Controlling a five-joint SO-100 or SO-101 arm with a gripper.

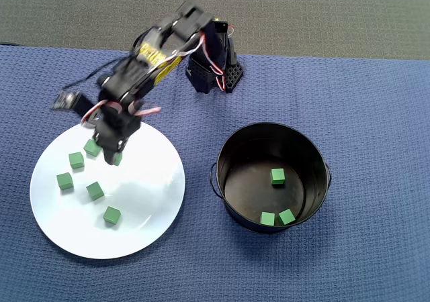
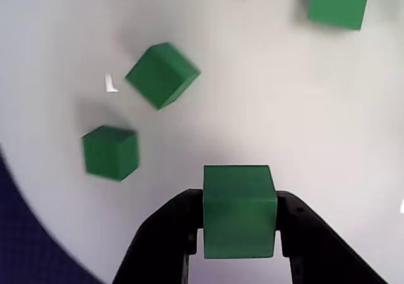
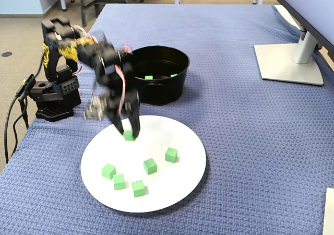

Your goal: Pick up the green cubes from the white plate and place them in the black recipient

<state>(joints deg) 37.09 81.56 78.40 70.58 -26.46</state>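
In the wrist view two green cubes (image 2: 338, 3) were cut by the top edge; in the other views the arm (image 3: 107, 62) was blurred.

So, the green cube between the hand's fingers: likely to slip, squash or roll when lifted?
The cube probably stays stiff: its edges look straight between the fingers of the hand. Flat faces meet both fingers, so slipping seems unlikely, and its matte surface may help. If dropped on the white plate, it would likely tumble briefly, not roll.

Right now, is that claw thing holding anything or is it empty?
Gripper: closed on one green cube, a finger pressed against each side, just above the white plate.
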